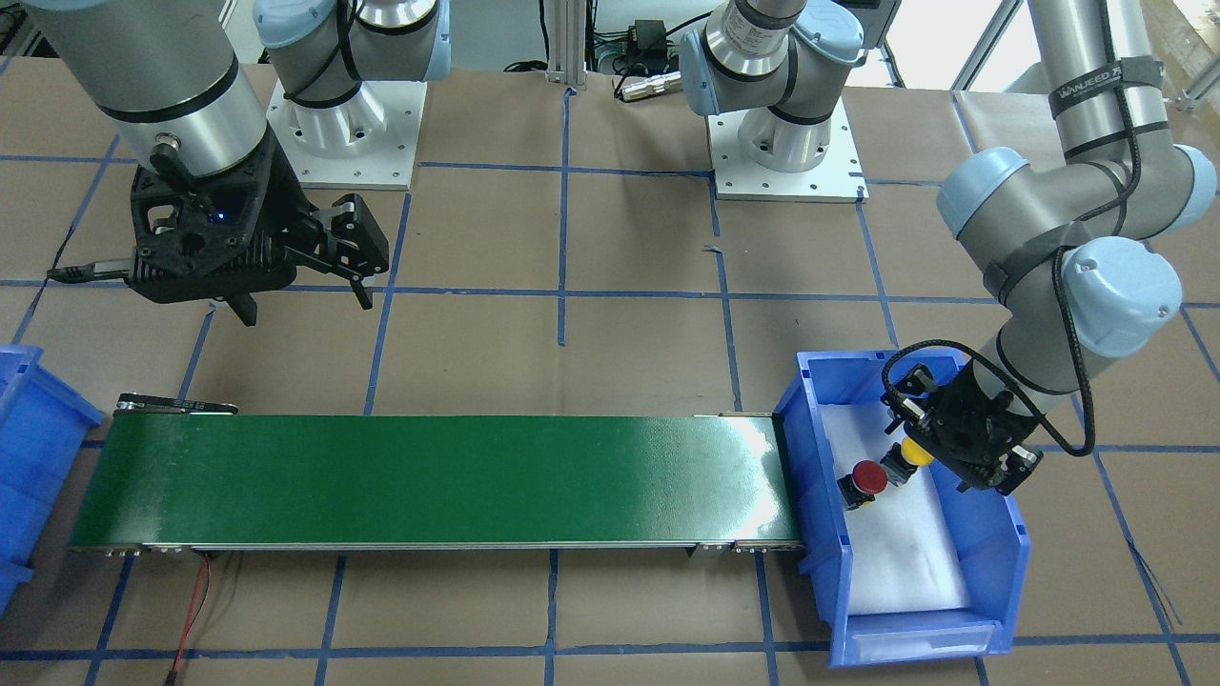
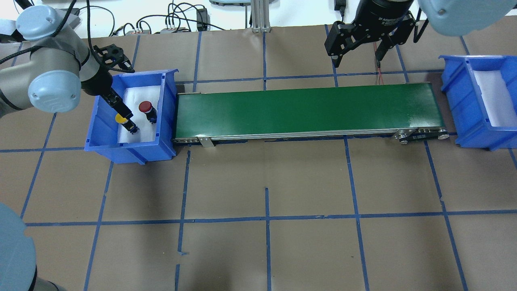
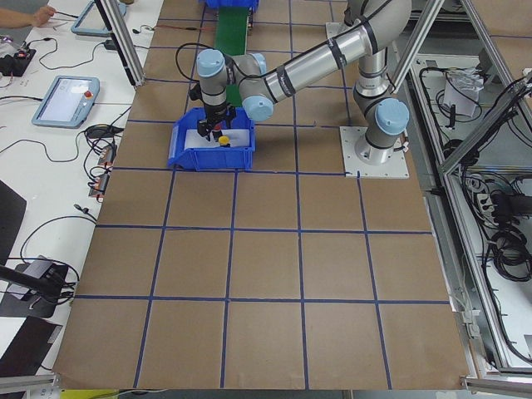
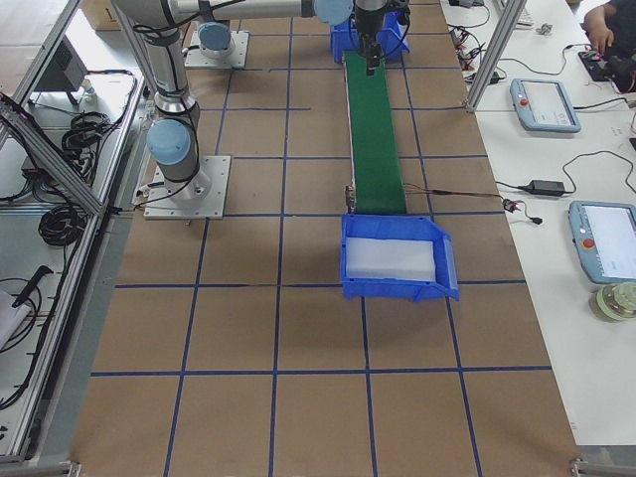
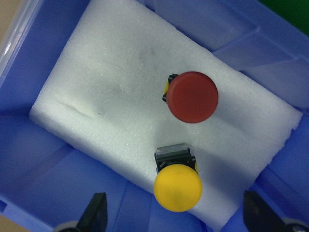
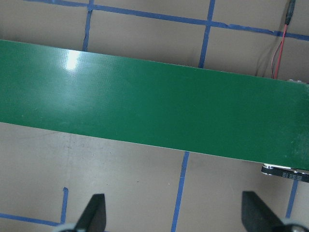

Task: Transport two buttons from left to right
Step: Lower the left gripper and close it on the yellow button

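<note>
The yellow button [image 5: 177,187] and the red button [image 5: 192,96] stand on white foam inside the left blue bin [image 2: 129,151]. They also show in the overhead view, yellow [image 2: 120,118] and red [image 2: 145,107], and in the front view, yellow [image 1: 918,451] and red [image 1: 867,476]. My left gripper [image 5: 175,200] is open and still above the buttons, coming down toward the yellow button, not touching it. My right gripper [image 2: 357,62] is open and empty, hovering beyond the far side of the belt near its right end.
A green conveyor belt [image 2: 303,109] runs between the left bin and a second blue bin [image 2: 464,105] with white foam at the right. Red and black wires [image 1: 195,610] trail from the belt's right end. Brown table with blue tape grid.
</note>
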Controlling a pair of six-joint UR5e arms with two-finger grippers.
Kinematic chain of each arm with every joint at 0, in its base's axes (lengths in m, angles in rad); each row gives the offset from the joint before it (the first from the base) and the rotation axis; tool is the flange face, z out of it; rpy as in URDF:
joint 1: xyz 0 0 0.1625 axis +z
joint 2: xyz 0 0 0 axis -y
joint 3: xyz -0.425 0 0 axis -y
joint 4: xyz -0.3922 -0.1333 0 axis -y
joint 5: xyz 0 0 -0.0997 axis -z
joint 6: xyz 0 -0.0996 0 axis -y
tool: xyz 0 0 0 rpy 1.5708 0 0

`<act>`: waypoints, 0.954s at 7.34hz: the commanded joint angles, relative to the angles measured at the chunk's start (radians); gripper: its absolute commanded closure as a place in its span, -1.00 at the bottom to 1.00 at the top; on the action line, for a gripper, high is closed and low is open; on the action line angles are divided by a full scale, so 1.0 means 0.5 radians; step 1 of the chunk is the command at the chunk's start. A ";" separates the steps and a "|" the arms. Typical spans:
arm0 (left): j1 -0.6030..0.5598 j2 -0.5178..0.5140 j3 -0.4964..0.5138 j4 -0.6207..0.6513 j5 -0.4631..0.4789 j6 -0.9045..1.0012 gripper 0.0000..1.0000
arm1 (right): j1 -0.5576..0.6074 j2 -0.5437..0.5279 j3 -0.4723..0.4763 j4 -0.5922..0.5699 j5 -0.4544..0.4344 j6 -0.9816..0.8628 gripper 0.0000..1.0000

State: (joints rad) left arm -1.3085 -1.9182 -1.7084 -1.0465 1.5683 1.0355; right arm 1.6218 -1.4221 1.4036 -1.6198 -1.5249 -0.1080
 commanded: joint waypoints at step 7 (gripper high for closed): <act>-0.003 -0.081 -0.016 -0.024 0.008 -0.110 -0.73 | -0.019 0.012 -0.018 -0.003 -0.003 -0.020 -1.00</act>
State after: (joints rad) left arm -1.3109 -1.9531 -1.7146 -1.0591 1.5705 0.9811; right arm 1.6132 -1.4174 1.3959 -1.6212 -1.5274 -0.1170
